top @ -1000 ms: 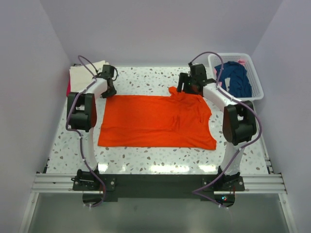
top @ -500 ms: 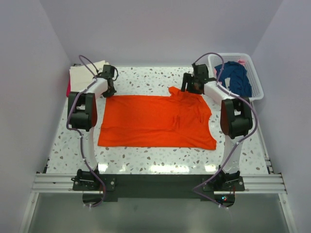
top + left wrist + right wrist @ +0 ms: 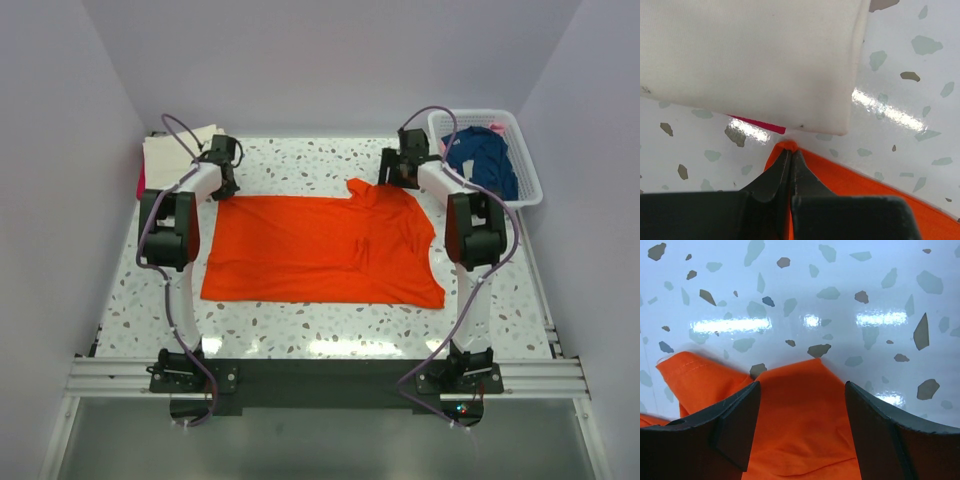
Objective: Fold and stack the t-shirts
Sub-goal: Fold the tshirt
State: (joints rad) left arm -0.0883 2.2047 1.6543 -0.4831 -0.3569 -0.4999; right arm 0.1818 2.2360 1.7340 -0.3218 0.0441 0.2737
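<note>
1. Table [image 3: 300,325]: speckled white top. All the cloth lies on it except what is in the basket.
2. Cream shirt [image 3: 175,152]: folded flat at the 10 o'clock corner of the table. A thin strip of the red shirt [image 3: 139,186] sticks out from under its left edge.
3. Left claw [image 3: 790,156]: fingers pressed fully together, pinching the far-left corner of the orange shirt [image 3: 320,250]. A small tip of orange shows just past the fingertips. The wrist view shows the cream shirt's folded corner just beyond that at 12 o'clock, near the orange tip, and I cannot tell if they touch.
4. Orange shirt: spread flat across the middle of the table, long side running 9 to 3 o'clock. The left half is smooth. The right half is rumpled, with a bunched-up corner toward 1 o'clock.
5. Right claw [image 3: 802,390]: fingers spread wide and gripping nothing. It sits low over the bunched far-right corner, with orange cloth lying between the two fingers.
6. Basket [image 3: 530,192]: white lattice, at 2 o'clock off the table's far-right corner.
7. Navy shirt [image 3: 485,160]: heaped loose inside the basket.
</note>
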